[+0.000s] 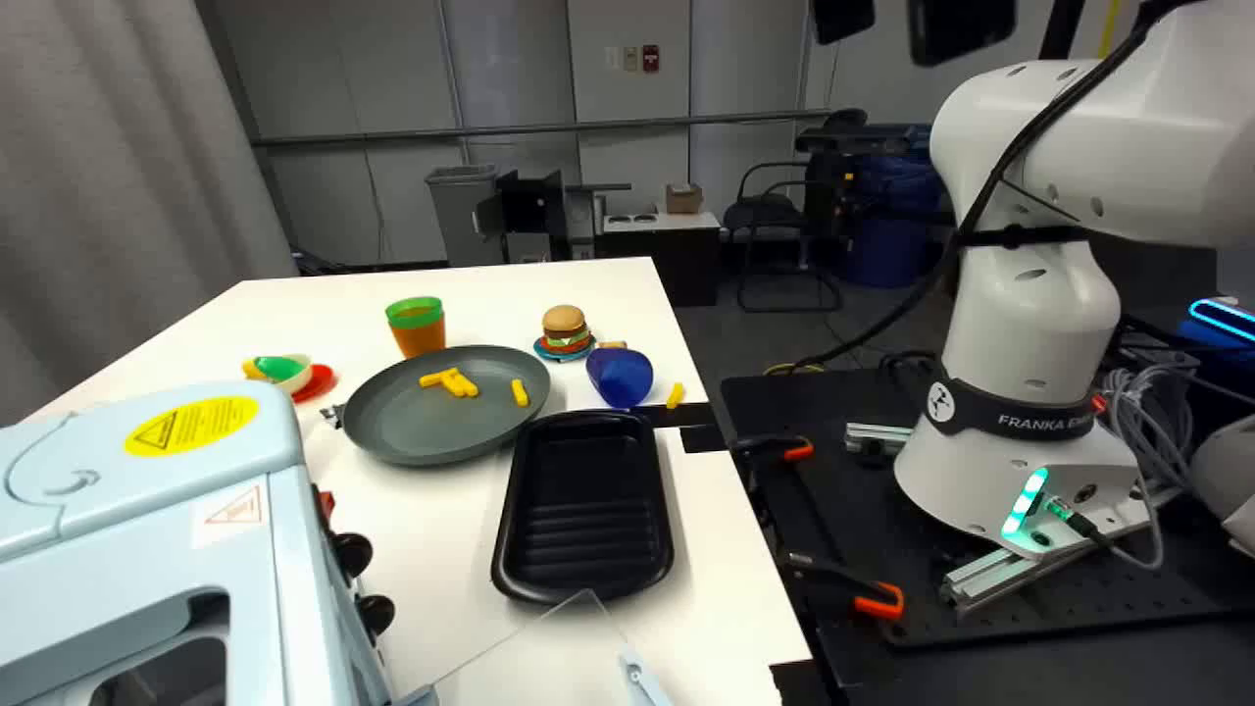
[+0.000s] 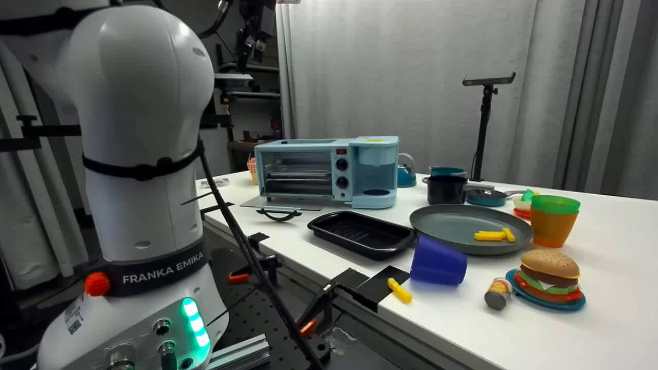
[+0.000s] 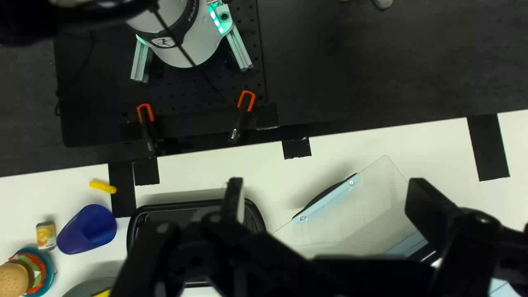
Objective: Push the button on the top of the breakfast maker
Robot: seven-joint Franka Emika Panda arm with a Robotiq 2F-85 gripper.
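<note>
A: How is the pincer (image 3: pixel 324 198) set?

B: Nearest of all in the wrist view, it is set wide, with nothing gripped.

A: And where is the breakfast maker (image 1: pixel 176 549) placed?

B: On the surface (image 1: pixel 726 554); in an exterior view it is seen foremost, toward eight o'clock, with a yellow label (image 1: pixel 191 426) and a crescent mark (image 1: pixel 73 482) on its top; which spot is the button cannot be told.

A: How is it to be handled?

B: As stiff and fairly heavy, it is judged, with a shell likely slippery; no hold need be taken; one tip should be pressed straight down, so that sliding is avoided; the open glass door (image 3: pixel 373 210), at four o'clock in the wrist view, is best left untouched, as probably fragile.

A: What is seen farther off?

B: A black tray (image 1: pixel 585 471), toward six o'clock; beyond it, between eight and nine, a grey pan (image 1: pixel 431 422).
</note>
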